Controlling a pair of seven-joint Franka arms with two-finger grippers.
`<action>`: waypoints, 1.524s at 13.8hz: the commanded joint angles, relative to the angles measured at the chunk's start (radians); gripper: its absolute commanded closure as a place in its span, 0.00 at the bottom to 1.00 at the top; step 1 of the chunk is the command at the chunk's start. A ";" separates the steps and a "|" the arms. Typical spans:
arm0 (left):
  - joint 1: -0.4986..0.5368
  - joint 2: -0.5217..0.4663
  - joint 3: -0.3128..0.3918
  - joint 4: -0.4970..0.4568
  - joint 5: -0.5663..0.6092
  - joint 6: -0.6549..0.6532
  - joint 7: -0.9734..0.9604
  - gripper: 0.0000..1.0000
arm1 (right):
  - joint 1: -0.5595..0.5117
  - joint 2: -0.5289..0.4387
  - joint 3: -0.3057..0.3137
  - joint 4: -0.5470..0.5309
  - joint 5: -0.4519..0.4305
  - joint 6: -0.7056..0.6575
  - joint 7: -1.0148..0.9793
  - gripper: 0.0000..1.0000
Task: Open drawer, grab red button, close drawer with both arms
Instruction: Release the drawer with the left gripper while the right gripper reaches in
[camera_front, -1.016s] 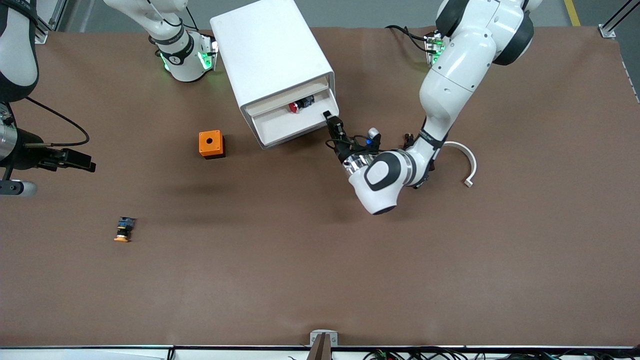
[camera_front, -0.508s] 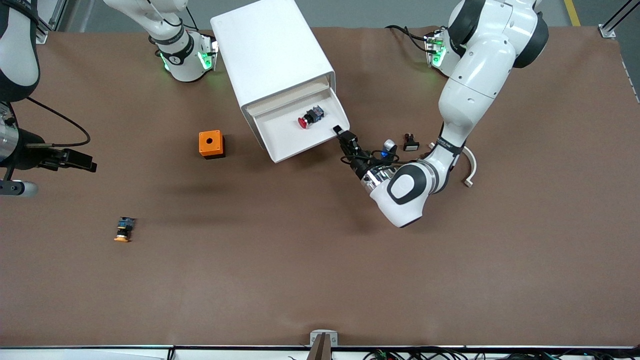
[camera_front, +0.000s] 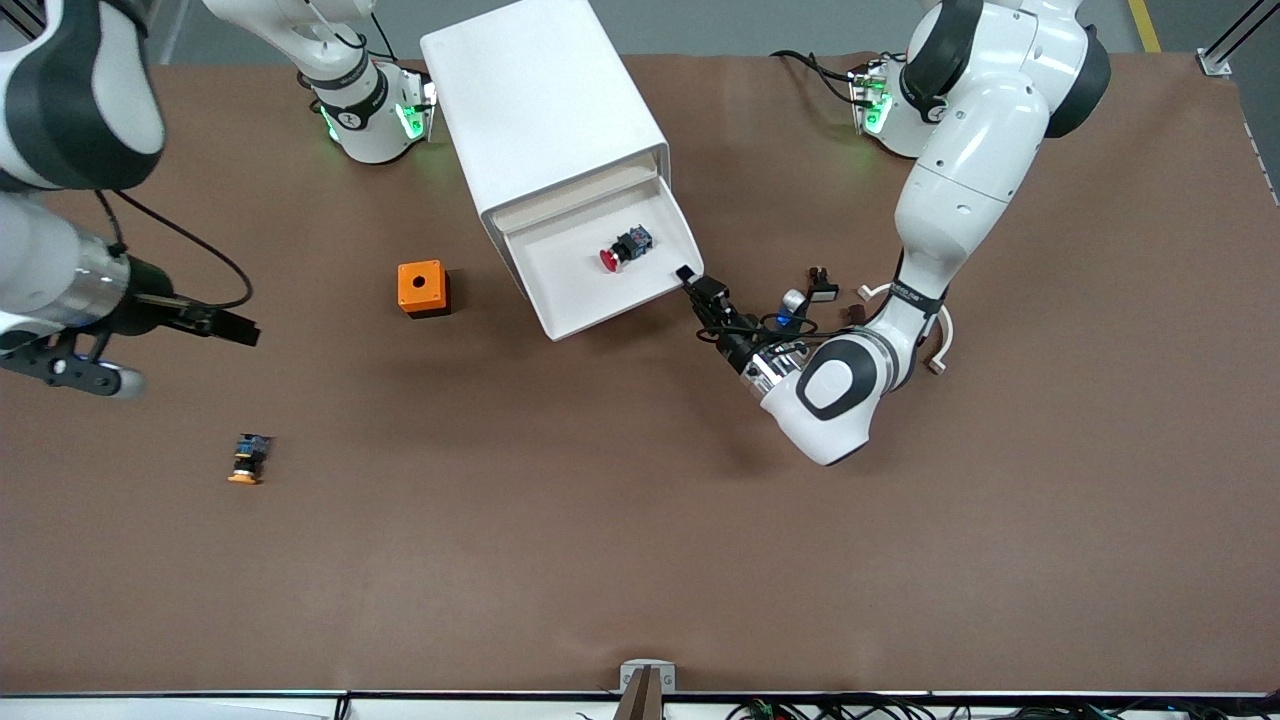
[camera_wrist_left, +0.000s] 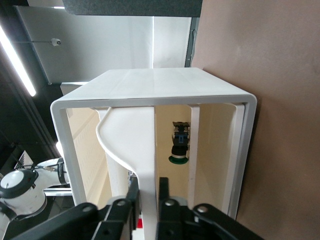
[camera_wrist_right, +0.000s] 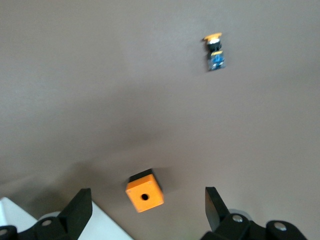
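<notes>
The top drawer (camera_front: 580, 290) of the white cabinet (camera_front: 540, 100) stands pulled out. The red-capped button (camera_front: 622, 248) lies in its tray. My left gripper (camera_front: 690, 281) is shut on the drawer's front lip at the corner toward the left arm's end. In the left wrist view the fingers (camera_wrist_left: 132, 192) clamp the cream drawer front (camera_wrist_left: 142, 145), and a green-capped button (camera_wrist_left: 180, 147) shows inside the cabinet. My right gripper (camera_front: 238, 332) is open and empty, in the air over the table toward the right arm's end. In the right wrist view the right gripper (camera_wrist_right: 147, 201) hangs over an orange box.
An orange box (camera_front: 423, 288) with a hole on top stands beside the cabinet; it also shows in the right wrist view (camera_wrist_right: 145, 196). An orange-capped button (camera_front: 246, 458) lies nearer the front camera. A black white-faced button (camera_front: 822, 288) and a white curved piece (camera_front: 940, 330) lie by the left arm.
My left gripper has pulled the top drawer farther out, and the red-capped button came with it. My right arm has swung toward the middle of the table.
</notes>
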 joint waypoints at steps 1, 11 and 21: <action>0.028 0.023 -0.001 0.021 -0.052 0.000 0.061 0.42 | 0.102 -0.024 -0.005 -0.034 0.037 -0.001 0.188 0.00; 0.030 -0.006 0.077 0.201 -0.057 0.020 0.824 0.08 | 0.505 -0.029 -0.007 -0.132 0.058 0.213 0.796 0.00; 0.005 -0.221 0.116 0.225 0.411 0.232 1.483 0.01 | 0.740 0.054 -0.008 -0.275 0.020 0.479 1.084 0.00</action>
